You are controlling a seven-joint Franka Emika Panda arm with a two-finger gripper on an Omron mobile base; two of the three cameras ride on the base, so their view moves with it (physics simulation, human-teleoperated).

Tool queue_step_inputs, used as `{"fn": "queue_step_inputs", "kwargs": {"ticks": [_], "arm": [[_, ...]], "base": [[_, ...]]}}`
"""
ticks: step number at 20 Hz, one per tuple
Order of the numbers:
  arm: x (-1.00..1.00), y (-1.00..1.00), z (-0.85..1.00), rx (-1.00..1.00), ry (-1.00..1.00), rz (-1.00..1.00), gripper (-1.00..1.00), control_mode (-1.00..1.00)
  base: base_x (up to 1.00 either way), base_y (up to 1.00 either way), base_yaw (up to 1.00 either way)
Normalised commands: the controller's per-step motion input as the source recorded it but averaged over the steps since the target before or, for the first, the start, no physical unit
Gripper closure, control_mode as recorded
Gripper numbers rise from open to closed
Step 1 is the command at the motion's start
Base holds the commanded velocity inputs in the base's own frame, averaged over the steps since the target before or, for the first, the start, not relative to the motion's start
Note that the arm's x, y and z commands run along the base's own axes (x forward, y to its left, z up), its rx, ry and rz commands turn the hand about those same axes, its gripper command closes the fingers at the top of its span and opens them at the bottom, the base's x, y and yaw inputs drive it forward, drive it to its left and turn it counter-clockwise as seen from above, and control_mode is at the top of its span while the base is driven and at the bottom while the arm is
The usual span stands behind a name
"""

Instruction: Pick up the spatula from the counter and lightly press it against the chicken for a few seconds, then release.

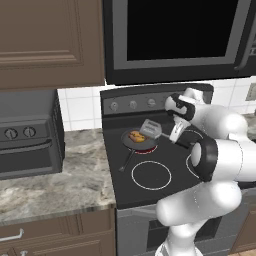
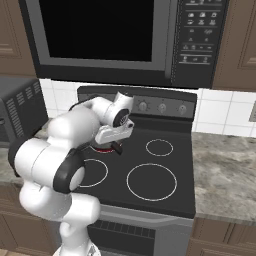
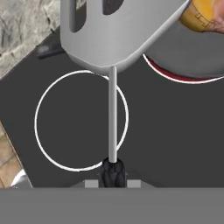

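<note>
Grey metal spatula with a slotted blade is hanging in my gripper, whose fingers are clamping on its dark twisted handle, its blade hovering over the edge of the round dark frying pan on the black glass cooktop. The golden-brown piece of chicken is lying in that pan at about three o'clock from the blade in the hand view, so I am judging that dropping straight down risks striking the rim and sliding the pan, while pressing hard could twist the thin handle in my grip.
</note>
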Motion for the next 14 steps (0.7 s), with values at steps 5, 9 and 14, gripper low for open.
{"fn": "queue_step_inputs", "kwargs": {"ticks": [5, 9, 14], "arm": [[0.26, 0.0, -0.17, 0.0, 0.01, 0.01, 1.0, -1.0], [0.24, 0.0, -0.19, 0.0, 0.0, 0.01, 1.0, -1.0], [0.17, 0.0, -0.15, 0.0, 0.0, 0.03, 1.0, -1.0]], "base": [[0.0, 0.0, 0.0], [0.0, 0.0, 0.0], [0.0, 0.0, 0.0]]}}
